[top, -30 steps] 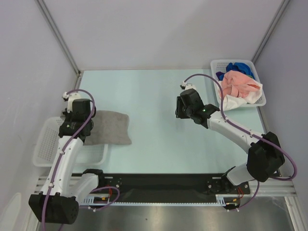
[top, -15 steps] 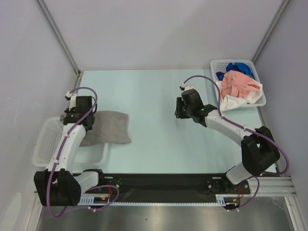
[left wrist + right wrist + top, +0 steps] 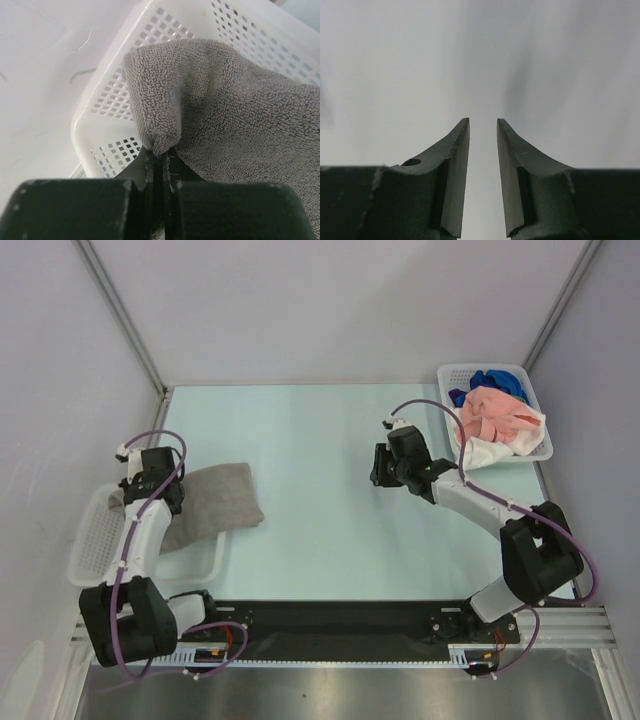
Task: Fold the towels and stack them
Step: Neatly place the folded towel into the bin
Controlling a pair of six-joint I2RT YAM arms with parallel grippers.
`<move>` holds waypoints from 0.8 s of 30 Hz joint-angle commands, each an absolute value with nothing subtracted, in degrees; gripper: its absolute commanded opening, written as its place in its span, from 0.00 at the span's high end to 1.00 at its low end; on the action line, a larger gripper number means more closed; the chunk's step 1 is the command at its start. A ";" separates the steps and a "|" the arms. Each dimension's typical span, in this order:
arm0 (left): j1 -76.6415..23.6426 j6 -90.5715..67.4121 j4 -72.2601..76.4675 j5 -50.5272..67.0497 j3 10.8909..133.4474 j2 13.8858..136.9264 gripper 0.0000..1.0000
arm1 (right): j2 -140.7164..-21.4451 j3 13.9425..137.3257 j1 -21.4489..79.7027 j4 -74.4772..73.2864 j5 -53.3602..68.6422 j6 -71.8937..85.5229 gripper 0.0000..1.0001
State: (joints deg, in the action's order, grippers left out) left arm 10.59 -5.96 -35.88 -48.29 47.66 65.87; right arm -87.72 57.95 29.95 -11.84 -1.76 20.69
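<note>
One grey towel [image 3: 240, 115] in left pincer [image 3: 162, 153]

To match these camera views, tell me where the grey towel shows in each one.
Top external: the grey towel lies at the left, partly over the white basket.
Left wrist: the towel fills the centre and right; the left gripper is shut on its corner.
Right wrist: not in it; only the right gripper, fingers apart.
Shared landmark: the white basket under the towel's end.
</note>
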 commanded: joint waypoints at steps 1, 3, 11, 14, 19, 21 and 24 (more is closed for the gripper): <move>12.48 -6.41 -32.69 -50.10 47.37 67.14 1.00 | -85.17 57.48 28.92 -9.40 -0.53 19.77 0.66; 12.92 -7.38 -32.61 -50.18 47.11 67.85 1.00 | -85.17 57.39 28.74 -9.23 -0.62 19.78 0.66; 15.47 -8.09 -32.69 -51.32 47.63 68.82 1.00 | -85.17 57.22 27.95 -8.96 1.05 19.86 0.66; 16.34 -8.70 -32.78 -51.51 48.16 68.99 1.00 | -85.08 57.13 27.51 -8.88 1.23 19.95 0.66; 18.19 -10.02 -33.66 -51.24 49.22 69.70 1.00 | -85.17 57.22 27.25 -8.79 1.58 19.86 0.66; 18.80 -10.63 -34.10 -51.42 49.92 70.40 1.00 | -85.08 56.95 27.07 -8.70 1.67 19.95 0.66; 19.77 -11.42 -35.06 -49.92 50.80 71.45 1.00 | -84.82 56.87 26.72 -8.70 1.85 19.95 0.66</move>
